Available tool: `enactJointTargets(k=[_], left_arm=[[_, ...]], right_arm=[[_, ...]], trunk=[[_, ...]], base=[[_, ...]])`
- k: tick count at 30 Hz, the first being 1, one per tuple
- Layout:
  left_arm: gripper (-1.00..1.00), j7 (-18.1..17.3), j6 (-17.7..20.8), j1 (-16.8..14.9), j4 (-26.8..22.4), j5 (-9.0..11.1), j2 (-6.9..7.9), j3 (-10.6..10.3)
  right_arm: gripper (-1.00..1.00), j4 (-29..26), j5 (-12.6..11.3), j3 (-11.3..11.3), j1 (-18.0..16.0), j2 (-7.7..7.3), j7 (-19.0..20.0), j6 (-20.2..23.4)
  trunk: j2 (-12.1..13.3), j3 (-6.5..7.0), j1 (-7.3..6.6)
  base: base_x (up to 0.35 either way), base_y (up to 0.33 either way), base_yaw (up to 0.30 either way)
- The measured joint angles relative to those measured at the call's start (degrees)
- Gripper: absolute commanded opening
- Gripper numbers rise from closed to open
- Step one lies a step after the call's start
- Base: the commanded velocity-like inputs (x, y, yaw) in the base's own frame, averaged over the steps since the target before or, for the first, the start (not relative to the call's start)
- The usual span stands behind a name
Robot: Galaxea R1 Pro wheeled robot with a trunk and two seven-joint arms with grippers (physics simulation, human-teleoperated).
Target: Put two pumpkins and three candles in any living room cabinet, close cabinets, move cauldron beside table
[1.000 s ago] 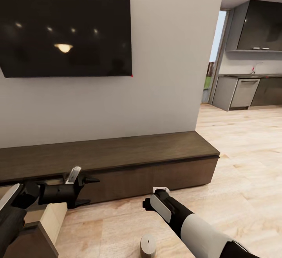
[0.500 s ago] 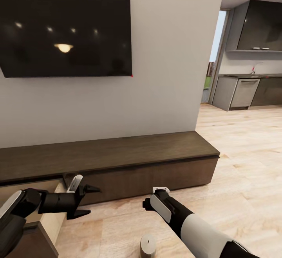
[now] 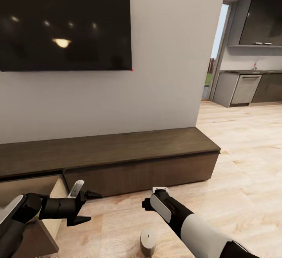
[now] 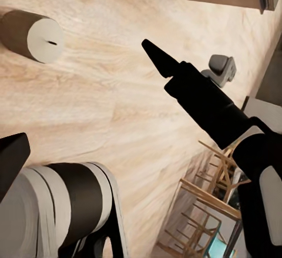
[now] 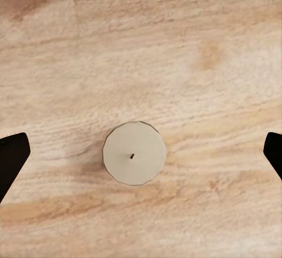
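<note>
While spread wide, right gripper [image 5: 141, 152] hangs over candle [image 5: 134, 153]; untouched.

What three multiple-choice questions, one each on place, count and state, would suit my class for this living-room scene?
1. Where does the candle stand?
A on the floor
B on the cabinet
C in the drawer

2. How many candles show in the head view?
A three
B two
C one

3. How is the right gripper?
A shut on the candle
B open
C shut, empty

Key: 1 A, wood floor lies all round it. 2 C, a single grey cylinder shows. 3 B, its fingertips sit far apart either side of the candle.
</note>
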Motion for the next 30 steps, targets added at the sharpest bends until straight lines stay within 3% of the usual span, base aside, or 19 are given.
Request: enactJointTargets(k=[9, 15, 30], left_arm=[[1.00, 0.0, 0.0, 1.1, -0.1, 0.0, -0.03, -0.1], [1.00, 0.0, -0.1, 1.7, -0.2, 0.0, -0.08, -0.1], [1.00, 0.0, -0.1, 1.8, -0.2, 0.0, -0.09, 0.0]], right_arm=[[1.00, 0.0, -0.2, 0.0, 0.0, 0.00, 0.3, 0.4], [1.00, 0.0, 0.0, 0.0, 0.0, 0.00, 3.2, 0.5], [1.00, -0.1, 0.1, 0.0, 0.0, 0.00, 3.6, 0.2]], trunk=[[-0.1, -2.00, 0.23], [-0.2, -3.33, 0.39], [-0.4, -6.65, 0.77]], base=[[0.000, 0.000, 0.000], [0.000, 0.000, 0.000], [0.000, 0.000, 0.000]])
